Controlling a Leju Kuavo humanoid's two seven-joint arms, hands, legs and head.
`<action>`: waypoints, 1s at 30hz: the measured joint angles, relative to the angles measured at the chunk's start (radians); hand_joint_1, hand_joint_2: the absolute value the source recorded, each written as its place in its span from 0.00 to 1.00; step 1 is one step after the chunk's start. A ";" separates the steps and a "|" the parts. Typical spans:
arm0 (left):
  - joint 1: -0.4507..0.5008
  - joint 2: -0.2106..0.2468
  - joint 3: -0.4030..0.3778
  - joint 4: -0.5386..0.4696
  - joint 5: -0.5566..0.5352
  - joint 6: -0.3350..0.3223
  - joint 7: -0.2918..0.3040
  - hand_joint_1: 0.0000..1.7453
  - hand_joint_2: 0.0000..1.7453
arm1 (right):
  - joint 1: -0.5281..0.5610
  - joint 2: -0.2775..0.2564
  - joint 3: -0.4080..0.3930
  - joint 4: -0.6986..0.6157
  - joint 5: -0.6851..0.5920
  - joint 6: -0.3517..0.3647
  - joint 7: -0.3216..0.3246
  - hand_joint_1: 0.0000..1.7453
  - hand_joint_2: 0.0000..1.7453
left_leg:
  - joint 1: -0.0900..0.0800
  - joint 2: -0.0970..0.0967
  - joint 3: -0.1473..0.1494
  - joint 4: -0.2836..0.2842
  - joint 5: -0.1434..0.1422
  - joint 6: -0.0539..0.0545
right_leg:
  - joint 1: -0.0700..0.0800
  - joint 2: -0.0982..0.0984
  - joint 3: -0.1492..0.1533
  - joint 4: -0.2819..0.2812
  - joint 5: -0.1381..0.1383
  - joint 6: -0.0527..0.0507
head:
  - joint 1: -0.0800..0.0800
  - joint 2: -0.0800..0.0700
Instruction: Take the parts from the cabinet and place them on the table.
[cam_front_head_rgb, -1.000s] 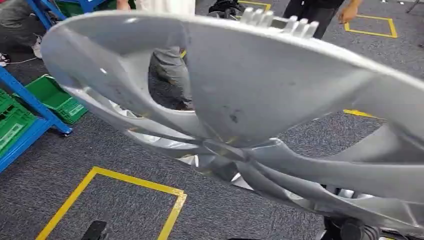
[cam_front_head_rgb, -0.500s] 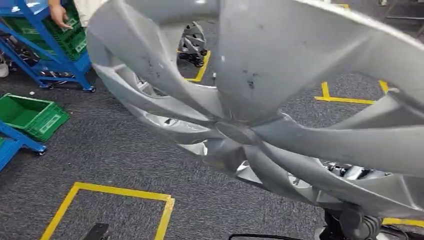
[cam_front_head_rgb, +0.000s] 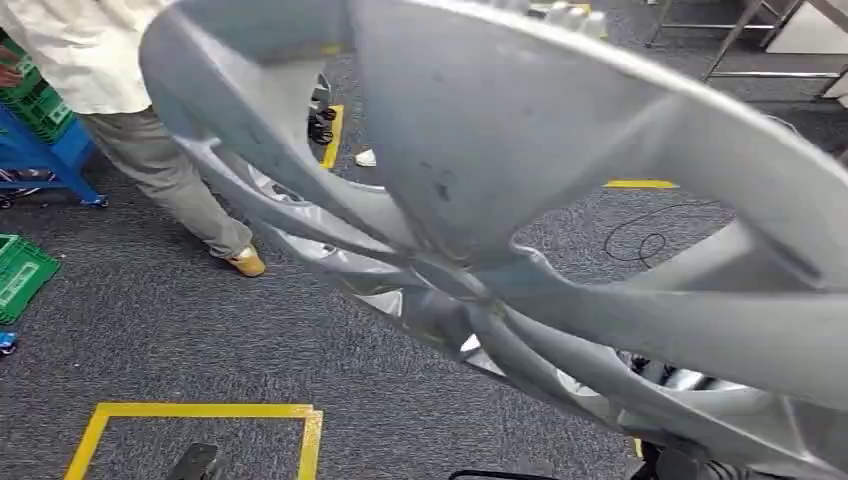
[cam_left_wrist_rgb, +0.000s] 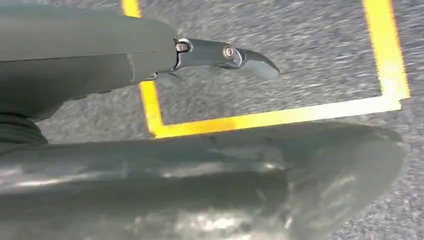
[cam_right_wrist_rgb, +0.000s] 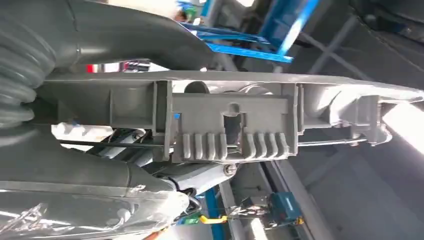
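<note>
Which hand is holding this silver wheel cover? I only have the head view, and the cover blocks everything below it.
Observer: The right one. In the right wrist view, the right hand grips the wheel cover by its rim, on the ribbed back side with the clips.
Operator: And the left hand, is it helping?
Observer: No. In the left wrist view, the left hand hangs above the carpet with its fingers apart and nothing between them.
Operator: What's under it?
Observer: A corner of the yellow tape square on the floor.
</note>
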 joint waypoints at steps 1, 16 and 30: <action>0.001 0.000 0.000 0.000 0.000 0.000 -0.002 0.00 0.00 | -0.002 0.000 0.005 0.000 0.002 -0.002 -0.001 1.00 1.00 | -0.002 0.010 0.001 0.000 -0.001 0.002 | -0.001 -0.021 -0.034 0.071 -0.037 0.005 | 0.000 0.000; -0.006 -0.005 0.029 0.000 -0.011 0.036 -0.001 0.00 0.00 | 0.018 -0.016 -0.026 -0.003 0.001 -0.069 -0.010 1.00 1.00 | -0.010 0.047 -0.013 0.091 -0.091 -0.039 | 0.006 -0.038 0.043 -0.070 0.037 -0.045 | -0.006 0.000; -0.007 0.000 0.037 0.000 -0.050 -0.028 -0.060 0.00 0.00 | 0.032 -0.017 -0.010 -0.012 0.074 -0.183 -0.007 1.00 1.00 | 0.003 -0.002 -0.013 0.003 0.004 -0.009 | -0.005 0.027 0.007 -0.028 0.020 -0.005 | -0.004 0.000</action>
